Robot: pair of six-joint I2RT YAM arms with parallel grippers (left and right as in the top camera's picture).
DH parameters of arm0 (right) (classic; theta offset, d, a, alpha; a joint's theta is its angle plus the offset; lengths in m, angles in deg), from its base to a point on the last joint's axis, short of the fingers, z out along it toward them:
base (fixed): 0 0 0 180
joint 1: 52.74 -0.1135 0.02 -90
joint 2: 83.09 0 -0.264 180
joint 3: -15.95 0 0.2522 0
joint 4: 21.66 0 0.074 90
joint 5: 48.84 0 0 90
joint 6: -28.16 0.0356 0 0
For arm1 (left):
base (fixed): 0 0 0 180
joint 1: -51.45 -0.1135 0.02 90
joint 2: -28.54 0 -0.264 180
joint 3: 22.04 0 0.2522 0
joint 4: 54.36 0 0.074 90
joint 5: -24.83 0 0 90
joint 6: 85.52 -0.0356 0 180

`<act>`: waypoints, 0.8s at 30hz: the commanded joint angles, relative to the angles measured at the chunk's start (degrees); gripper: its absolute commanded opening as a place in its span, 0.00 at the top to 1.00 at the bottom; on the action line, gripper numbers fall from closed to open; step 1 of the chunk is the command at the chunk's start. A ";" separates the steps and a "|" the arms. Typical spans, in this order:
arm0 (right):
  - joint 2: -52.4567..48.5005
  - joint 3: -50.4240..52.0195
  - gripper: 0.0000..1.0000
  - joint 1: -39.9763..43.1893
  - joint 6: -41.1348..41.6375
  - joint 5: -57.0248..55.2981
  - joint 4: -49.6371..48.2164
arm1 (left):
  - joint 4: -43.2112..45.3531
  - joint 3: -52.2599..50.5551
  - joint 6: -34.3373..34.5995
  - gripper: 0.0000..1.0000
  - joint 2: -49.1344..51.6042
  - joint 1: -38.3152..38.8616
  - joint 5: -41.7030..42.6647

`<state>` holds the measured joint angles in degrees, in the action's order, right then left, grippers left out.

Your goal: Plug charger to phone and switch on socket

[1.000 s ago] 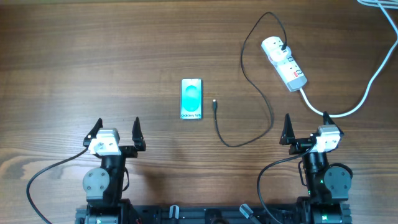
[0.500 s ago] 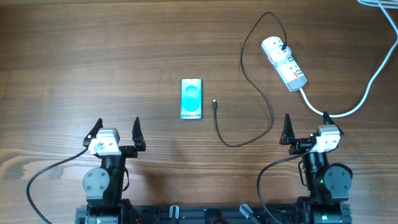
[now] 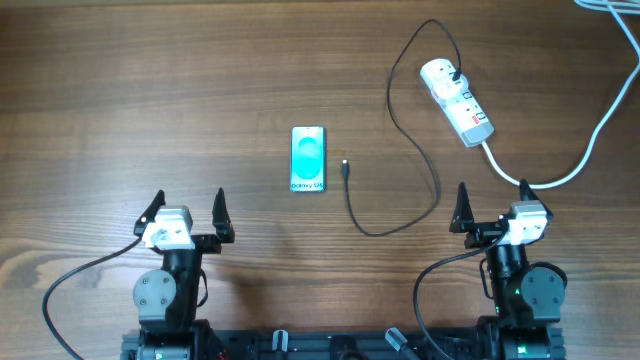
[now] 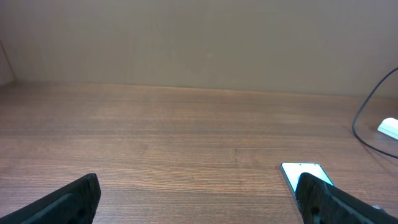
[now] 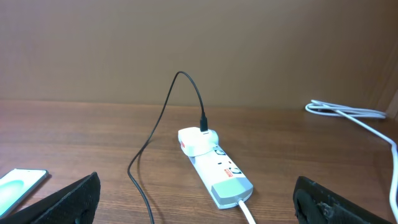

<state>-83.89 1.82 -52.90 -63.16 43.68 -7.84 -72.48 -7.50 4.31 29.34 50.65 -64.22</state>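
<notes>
Nothing done yet | left end effector (image 3: 188, 195), right end effector (image 3: 492, 187) released, empty | charger (image 3: 346, 172) unplugged beside phone (image 3: 309, 159) ahead | socket (image 3: 457, 102) untouched beyond

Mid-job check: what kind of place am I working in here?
Likely an indoor robot test bench: a wooden table, a plain beige wall behind it, a phone and power strip laid out.

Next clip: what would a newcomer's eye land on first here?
The phone, teal screen lit, lies in the middle of the dark wood table, the brightest thing there. Just right of it rests the loose tip of the black charger, whose cable loops back to the white socket at far right. The left gripper and right gripper stand open at the near edge, holding nothing.
</notes>
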 commanded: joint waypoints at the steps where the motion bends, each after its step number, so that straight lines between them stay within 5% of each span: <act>1: 0.15 0.07 0.01 0.24 0.87 -0.11 -0.13 | -0.02 -0.42 -0.90 0.00 -0.42 0.22 0.70; 17: 0.15 0.07 0.00 0.24 0.90 -0.11 -0.13 | 1.31 -0.42 -2.32 0.00 -0.42 0.22 0.35; 24: 0.15 0.07 0.00 0.24 0.90 -0.11 -0.15 | 17.64 -0.42 4.07 0.00 -0.42 0.22 56.37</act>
<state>-83.89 1.82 -52.93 -63.03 43.68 -7.84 -59.98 -7.94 6.21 29.34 50.65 -38.23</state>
